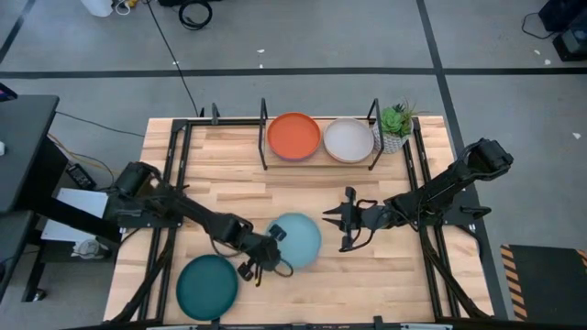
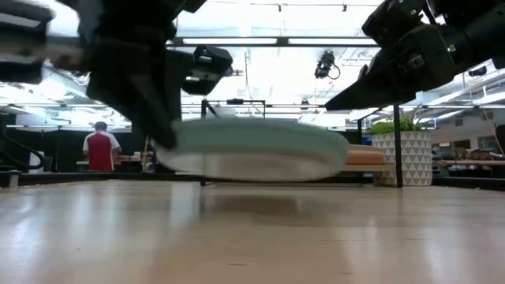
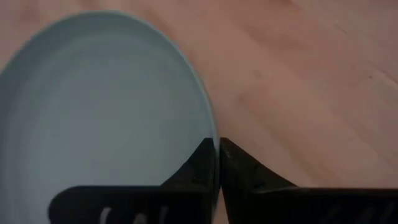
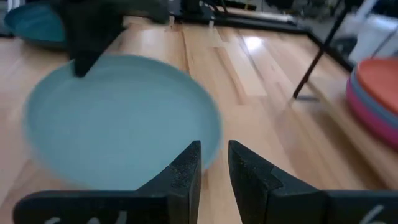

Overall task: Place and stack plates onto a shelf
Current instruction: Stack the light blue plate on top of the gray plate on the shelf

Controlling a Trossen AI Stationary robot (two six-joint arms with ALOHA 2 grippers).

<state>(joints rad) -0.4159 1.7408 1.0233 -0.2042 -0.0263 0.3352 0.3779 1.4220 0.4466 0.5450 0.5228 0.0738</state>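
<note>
Bright overhead ceiling lights (image 2: 260,41); light teal plate (image 2: 252,150) motion-blurred; tabletop (image 2: 252,237) foreground soft, glossy.

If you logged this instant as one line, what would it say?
left pincer: shut on light teal plate rim, plate lifted | right pincer: beside plate, holding nothing | shelf: orange plate, grey-white plate on top | dark teal plate: on table

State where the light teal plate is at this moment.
In the high view the light teal plate is near the table's middle front, right of the dark teal plate, its rim pinched by the left gripper.
</note>
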